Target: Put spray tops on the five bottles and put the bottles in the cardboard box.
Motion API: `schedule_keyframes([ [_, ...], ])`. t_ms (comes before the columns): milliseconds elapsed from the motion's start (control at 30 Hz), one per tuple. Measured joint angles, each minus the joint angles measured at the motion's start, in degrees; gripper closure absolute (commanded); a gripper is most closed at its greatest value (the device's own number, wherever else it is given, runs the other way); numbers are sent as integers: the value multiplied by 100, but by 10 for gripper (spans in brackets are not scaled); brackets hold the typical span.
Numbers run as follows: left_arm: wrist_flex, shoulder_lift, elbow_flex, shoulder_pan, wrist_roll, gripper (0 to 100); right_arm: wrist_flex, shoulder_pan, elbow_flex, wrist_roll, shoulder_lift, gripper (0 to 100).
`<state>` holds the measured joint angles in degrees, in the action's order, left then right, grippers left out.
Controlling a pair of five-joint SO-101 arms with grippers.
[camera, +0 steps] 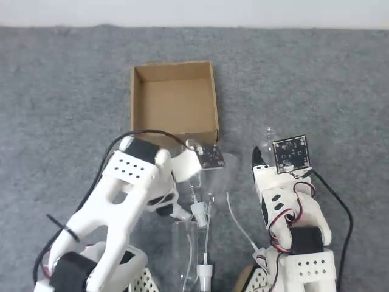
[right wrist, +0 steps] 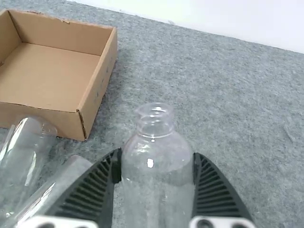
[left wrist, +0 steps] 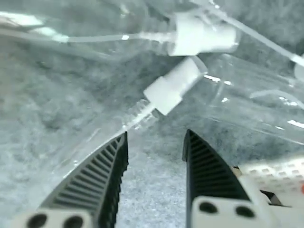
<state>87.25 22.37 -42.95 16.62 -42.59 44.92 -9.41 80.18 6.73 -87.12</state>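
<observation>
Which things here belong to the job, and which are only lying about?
Job: cardboard box, upright bottle in the right gripper, lying bottles, spray tops, left gripper.
Merely there: grey carpet, white wall.

Left arm [camera: 124,182] & right arm [camera: 295,213]: white shells, black motors, cables — red wires on right — ribbed black fingers [left wrist: 102,185].

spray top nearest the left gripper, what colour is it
The spray top is white; it shows best in the left wrist view.
</observation>
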Motion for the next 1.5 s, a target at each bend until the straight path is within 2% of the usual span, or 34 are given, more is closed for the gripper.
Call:
schedule_keyframes([
  [333,-404,0,-422,273,-26,819,0,18,0,0,0,908],
  [533,-659,0,-422,387,-62,816,0,396,0,-35,0,908],
  [967,-826,0,-536,387,-941,816,0,422,0,-202,0,908],
  [1100,-1116,0,-668,431,-1002,816,0,422,0,-211,0,908],
  [1333,-1670,0,-1327,1002,-1020,816,0,422,0,-211,0,908],
  [1500,-1943,0,-1512,1046,-1020,816,0,422,0,-211,0,906],
])
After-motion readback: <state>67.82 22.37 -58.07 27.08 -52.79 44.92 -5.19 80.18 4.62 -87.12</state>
